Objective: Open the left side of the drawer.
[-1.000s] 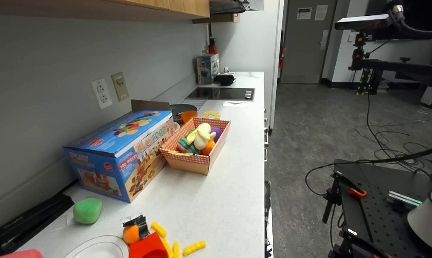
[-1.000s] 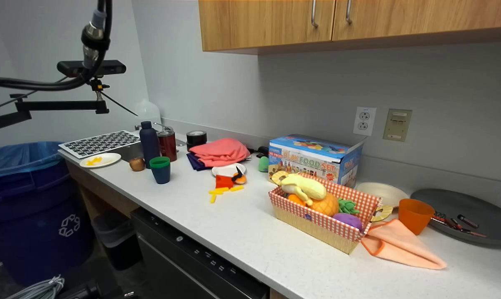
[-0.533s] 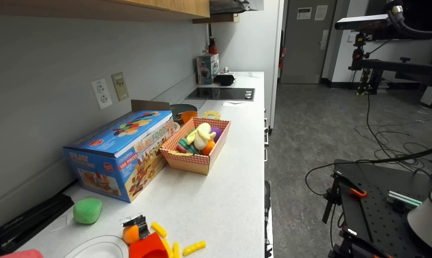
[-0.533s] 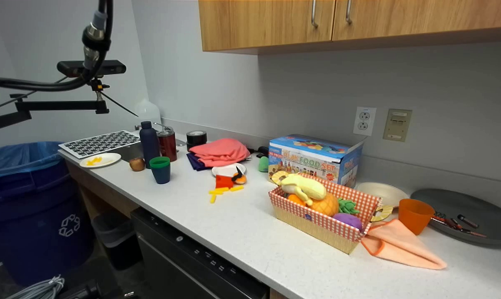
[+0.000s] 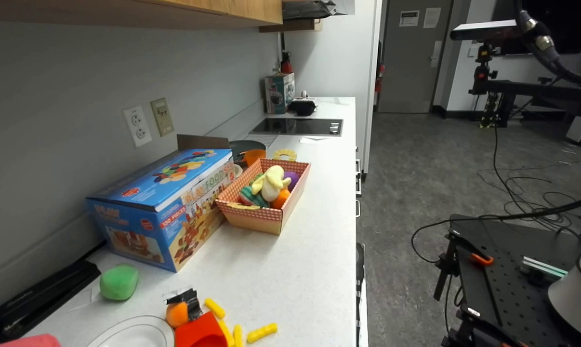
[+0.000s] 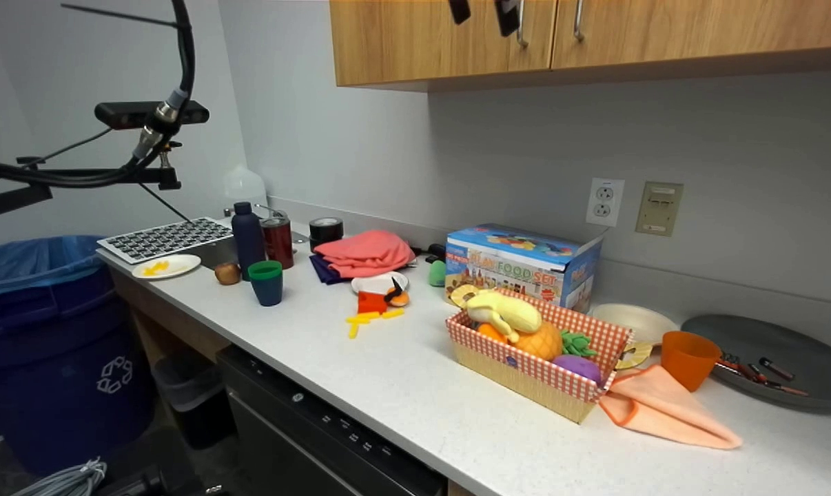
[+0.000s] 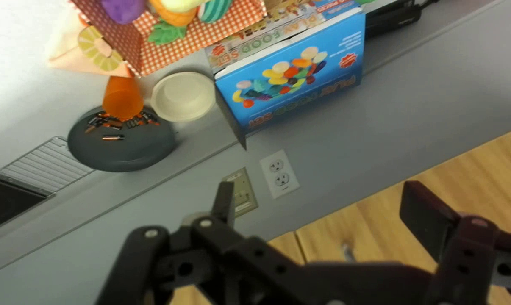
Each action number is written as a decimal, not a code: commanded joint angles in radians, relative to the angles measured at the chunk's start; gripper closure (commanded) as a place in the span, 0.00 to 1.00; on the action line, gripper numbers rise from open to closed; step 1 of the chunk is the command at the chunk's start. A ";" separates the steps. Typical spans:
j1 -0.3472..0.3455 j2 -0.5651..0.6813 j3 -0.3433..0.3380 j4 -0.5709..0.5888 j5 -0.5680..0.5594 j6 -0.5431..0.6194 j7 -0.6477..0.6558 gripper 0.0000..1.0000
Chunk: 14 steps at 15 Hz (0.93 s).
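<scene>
The wooden upper cabinet (image 6: 422, 48) has two shut doors, each with a metal handle. Its lower edge also shows in an exterior view (image 5: 252, 10) and in the upside-down wrist view (image 7: 378, 220). The left door's handle (image 6: 522, 27) is near the middle seam; the right door's handle (image 6: 578, 19) is across the seam. My gripper (image 6: 483, 15) shows only its fingertips at the top edge, just left of the left handle. In the wrist view my gripper (image 7: 319, 186) is open and empty. The left handle's end (image 7: 347, 252) shows between the fingers, apart from them.
Below is a counter (image 6: 388, 365) with a play food box (image 6: 505, 258), a checkered basket (image 6: 526, 379) of toy food, an orange cup (image 6: 690, 358), a grey pan (image 6: 767, 344), and a bottle (image 6: 248, 241). A camera on a stand (image 6: 150, 114) is at the left.
My fingertips have come into view at the top, in front of the left cabinet door. The arm's cable has swung and dropped lower. The counter objects have not moved.
</scene>
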 commanded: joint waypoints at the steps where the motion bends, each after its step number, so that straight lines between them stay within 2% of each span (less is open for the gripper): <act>1: 0.025 0.007 0.006 -0.001 -0.017 0.011 0.025 0.00; 3: 0.027 0.012 0.012 -0.002 -0.020 0.016 0.031 0.00; 6: 0.022 0.043 0.009 0.003 -0.050 0.105 -0.004 0.00; 11: 0.042 0.155 0.020 0.083 -0.099 0.303 -0.066 0.00; 14: 0.045 0.203 0.020 0.144 -0.155 0.348 -0.088 0.00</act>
